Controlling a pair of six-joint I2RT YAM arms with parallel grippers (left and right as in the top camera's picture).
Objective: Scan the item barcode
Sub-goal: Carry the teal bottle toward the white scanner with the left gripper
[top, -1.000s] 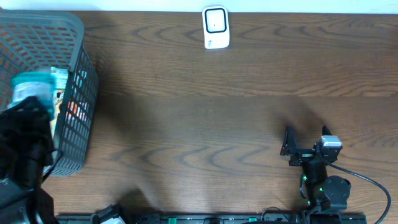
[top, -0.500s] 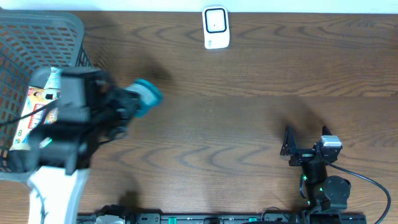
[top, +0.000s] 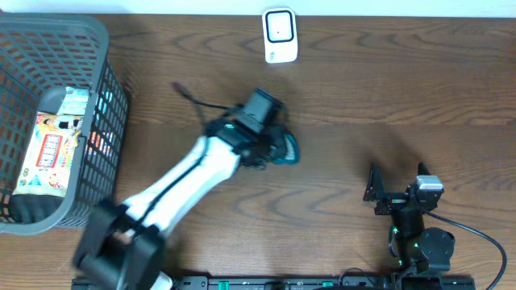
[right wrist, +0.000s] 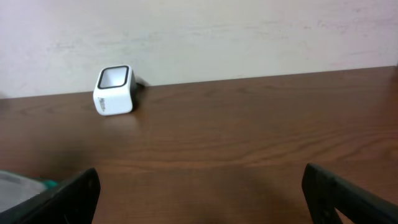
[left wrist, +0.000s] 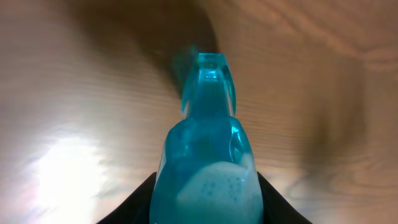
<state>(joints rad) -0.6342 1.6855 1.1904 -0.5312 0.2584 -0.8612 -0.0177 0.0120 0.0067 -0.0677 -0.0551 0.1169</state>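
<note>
The item (left wrist: pixel 208 143) is a teal and white plastic-wrapped pack with one end pointing away from the wrist camera. A pale patch shows on its teal wrapping. The wrapping looks smooth and glossy, likely slippery, and thin enough to give under a hard squeeze. The broad body is the sensible place to take hold.

That is where the left gripper (left wrist: pixel 206 198) has it, closed partway, with a dark finger (left wrist: pixel 134 205) on each flank of the body. The pack is clear of the wood, over the middle of the table (top: pixel 363 97). I can't make out a barcode on any face that shows, so which side must face the reader is unclear.

The white scanner (top: pixel 280 36) stands at the far edge, near but well apart from the pack. The pack probably needs carrying closer and turning.

The right gripper (top: pixel 397 179) rests near the front right with its jaws spread wide, holding nothing. At the left, the grey mesh basket (top: pixel 105 97) holds a printed packet (top: pixel 56 145).
</note>
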